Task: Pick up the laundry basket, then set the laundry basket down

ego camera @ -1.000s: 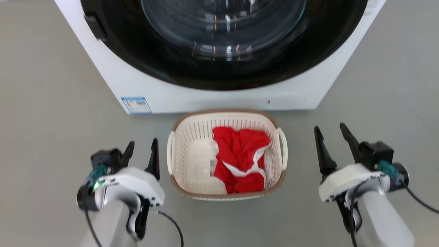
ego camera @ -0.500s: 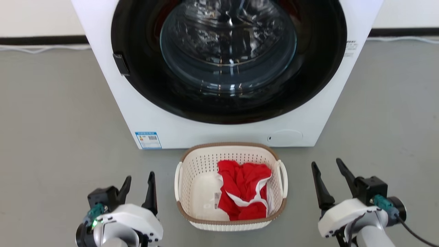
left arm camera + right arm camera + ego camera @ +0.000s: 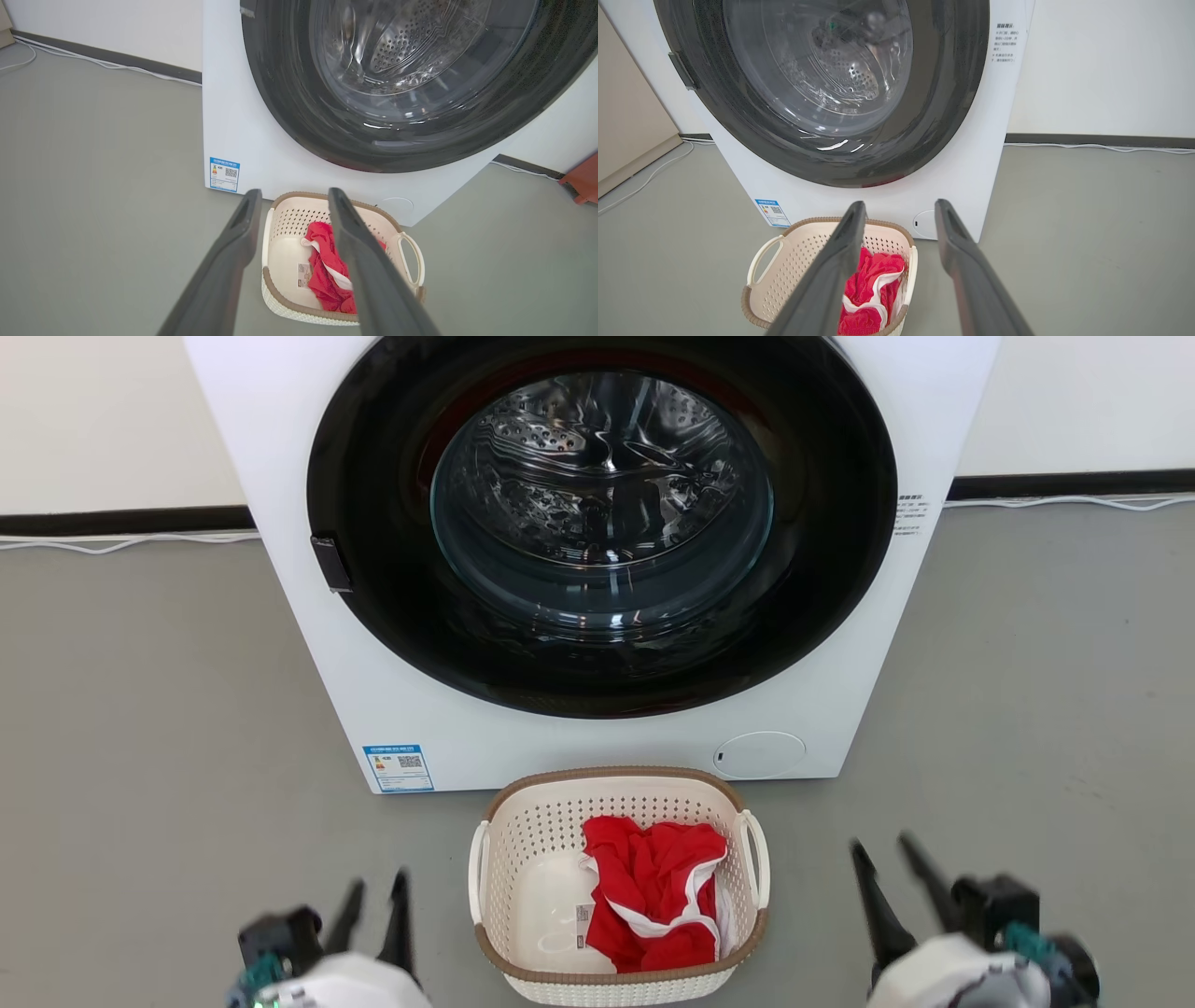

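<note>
Spotter: Your laundry basket (image 3: 560,812) sits mouth up on the grey floor (image 3: 140,728), right in front of the washing machine (image 3: 308,653) and between your two grippers.

Operator: What is hidden?

Spotter: A red garment (image 3: 653,887) covers the right half of its bottom, and the label (image 3: 583,941) beside that is too small to read. In each wrist view one of your own fingers crosses the basket, and the right wrist view cuts off its lower part. I cannot tell whether the back rim touches the machine.

Operator: Room to move?

Spotter: Bare floor lies open on both sides. The long axis runs left to right along the machine's front, with a loop handle (image 3: 758,859) at each end. Your left gripper (image 3: 379,882) and right gripper (image 3: 879,842) are both spread and hold nothing. Each is apart from its handle, and their bodies are blurred and cropped.
</note>
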{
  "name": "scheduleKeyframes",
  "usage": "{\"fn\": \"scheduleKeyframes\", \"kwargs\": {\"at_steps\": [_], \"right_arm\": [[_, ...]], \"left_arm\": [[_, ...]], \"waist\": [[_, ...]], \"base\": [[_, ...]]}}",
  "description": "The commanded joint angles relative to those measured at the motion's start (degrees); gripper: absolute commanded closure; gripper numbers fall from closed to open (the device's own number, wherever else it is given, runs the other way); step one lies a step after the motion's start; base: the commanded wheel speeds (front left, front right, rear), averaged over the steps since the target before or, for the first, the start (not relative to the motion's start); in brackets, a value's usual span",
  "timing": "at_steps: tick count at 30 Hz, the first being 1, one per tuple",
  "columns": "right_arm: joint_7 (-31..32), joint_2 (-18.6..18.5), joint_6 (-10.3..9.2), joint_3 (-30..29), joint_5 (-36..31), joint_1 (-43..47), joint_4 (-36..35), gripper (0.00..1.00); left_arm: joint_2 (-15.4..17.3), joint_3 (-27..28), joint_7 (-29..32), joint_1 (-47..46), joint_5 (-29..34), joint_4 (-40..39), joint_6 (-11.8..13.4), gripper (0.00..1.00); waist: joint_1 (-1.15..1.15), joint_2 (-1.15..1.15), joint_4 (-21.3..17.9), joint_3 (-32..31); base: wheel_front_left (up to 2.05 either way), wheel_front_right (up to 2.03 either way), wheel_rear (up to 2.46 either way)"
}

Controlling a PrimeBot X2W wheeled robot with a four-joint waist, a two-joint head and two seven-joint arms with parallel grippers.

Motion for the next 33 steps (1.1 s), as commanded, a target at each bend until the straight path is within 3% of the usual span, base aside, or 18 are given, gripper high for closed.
{"fn": "scheduleKeyframes", "kwargs": {"at_steps": [1,8,12,33], "right_arm": [[0.13,0.01,0.00,-0.07,0.13,0.19,0.28,1.00],[1.72,0.02,0.02,-0.94,4.99,-0.03,-0.39,1.00],[2.21,0.02,0.04,-0.99,7.91,0.20,-1.15,1.00],[5.24,0.03,0.10,-1.97,22.15,0.69,-4.40,1.00]], "left_arm": [[-0.05,0.06,0.07,0.17,-0.11,0.24,-0.02,1.00],[-0.05,1.02,1.47,0.05,-3.91,-0.61,-0.46,1.00],[-0.05,1.34,2.06,0.13,-6.15,-1.26,-0.71,1.00],[-0.05,3.29,5.30,0.24,-17.23,-4.33,-1.98,1.00]], "waist": [[0.00,0.00,0.01,0.00],[0.13,0.00,0.06,-0.12],[0.01,0.00,0.09,0.01],[0.00,0.00,0.25,0.13]], "base": [[0.00,0.00,0.00],[0.00,0.00,0.00],[0.00,0.00,0.00],[0.00,0.00,0.00]]}}
